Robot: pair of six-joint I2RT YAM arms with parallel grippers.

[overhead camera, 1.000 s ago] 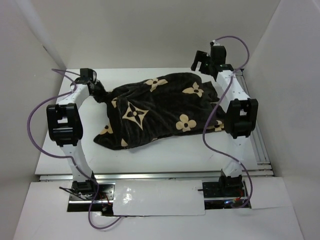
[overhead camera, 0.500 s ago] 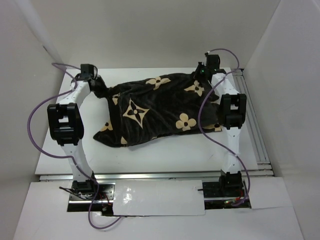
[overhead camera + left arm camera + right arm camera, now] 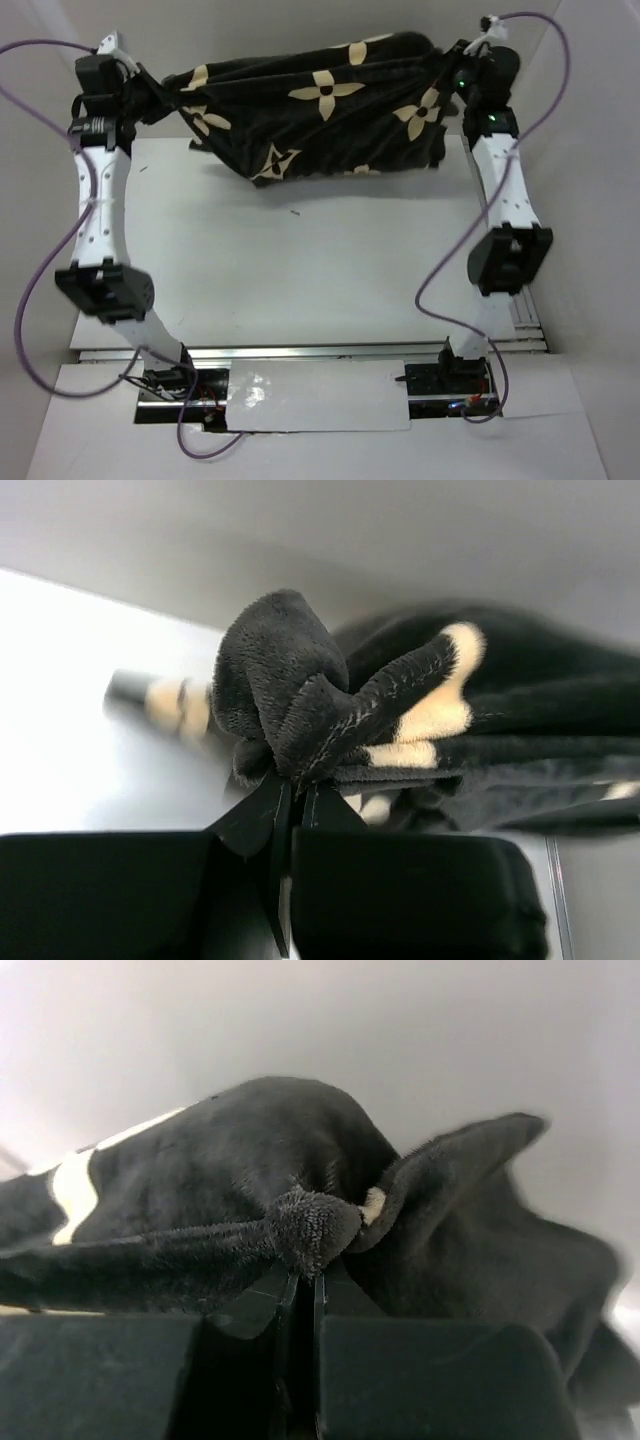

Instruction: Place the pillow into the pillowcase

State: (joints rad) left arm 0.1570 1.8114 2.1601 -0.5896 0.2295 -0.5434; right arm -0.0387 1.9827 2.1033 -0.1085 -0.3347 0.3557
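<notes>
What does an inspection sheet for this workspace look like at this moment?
Surface: white table, mostly bare.
Job's things: pillowcase hangs above the table's far side, stretched between both grippers. No white pillow is in view, and whether it is inside cannot be told.
Clutter: two small dark specks on the table.
Grippers: left gripper shut on a pillowcase corner; right gripper shut on another corner.
Cables: purple cables loop free beside each arm, clear of the fabric.
Surroundings: white walls on three sides, metal rail at the right.
</notes>
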